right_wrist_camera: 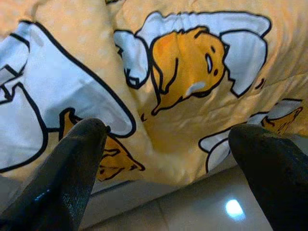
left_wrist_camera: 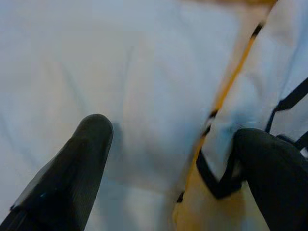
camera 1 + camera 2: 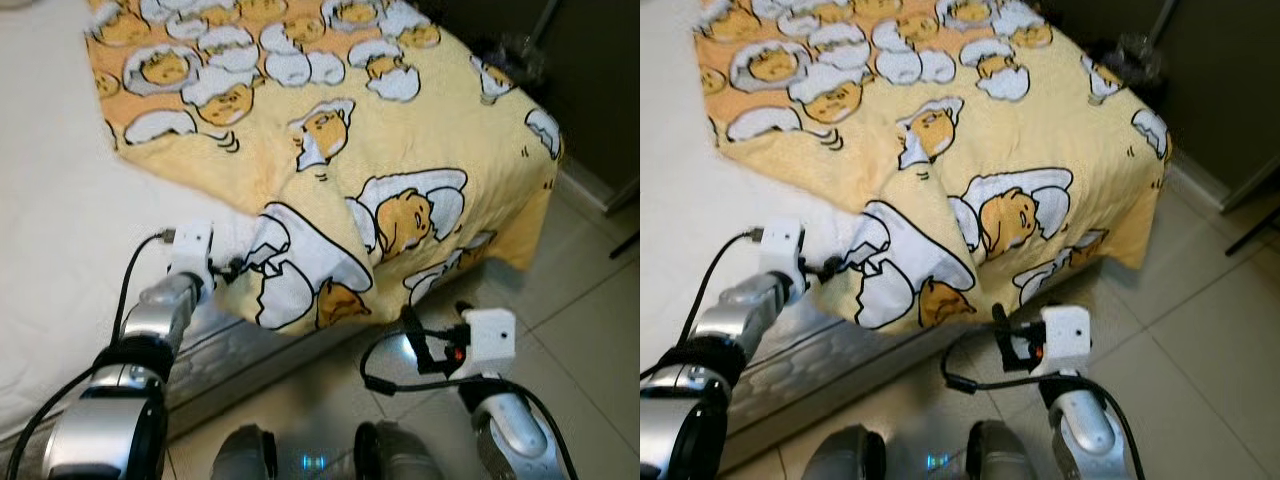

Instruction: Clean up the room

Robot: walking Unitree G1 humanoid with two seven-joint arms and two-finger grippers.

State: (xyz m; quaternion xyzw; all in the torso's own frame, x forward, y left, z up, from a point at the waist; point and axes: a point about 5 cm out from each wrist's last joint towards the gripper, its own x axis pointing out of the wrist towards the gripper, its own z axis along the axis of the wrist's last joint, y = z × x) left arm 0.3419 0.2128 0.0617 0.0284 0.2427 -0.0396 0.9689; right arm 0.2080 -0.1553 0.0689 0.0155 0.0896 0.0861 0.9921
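Two end effectors flanked one drooping corner of the yellow blanket [image 3: 400,150] in the left eye view, which lay across the bed [image 3: 50,200] and spilled over its near edge toward the tiled floor [image 3: 590,330]. The left end effector [image 3: 228,268] sat at the bed's near edge against the blanket's hem, and the right end effector [image 3: 412,325] hung over the floor just below the overhang.

From the left wrist, the fingers [image 2: 77,163] stood wide, one on the white sheet, the other touching the hem.

From the right wrist, the fingers [image 1: 72,168] were spread wide and empty, short of the folded corner.

The blanket looked soft, light and limp, likely to sag and slip; the thick folded hem seemed the surest hold.
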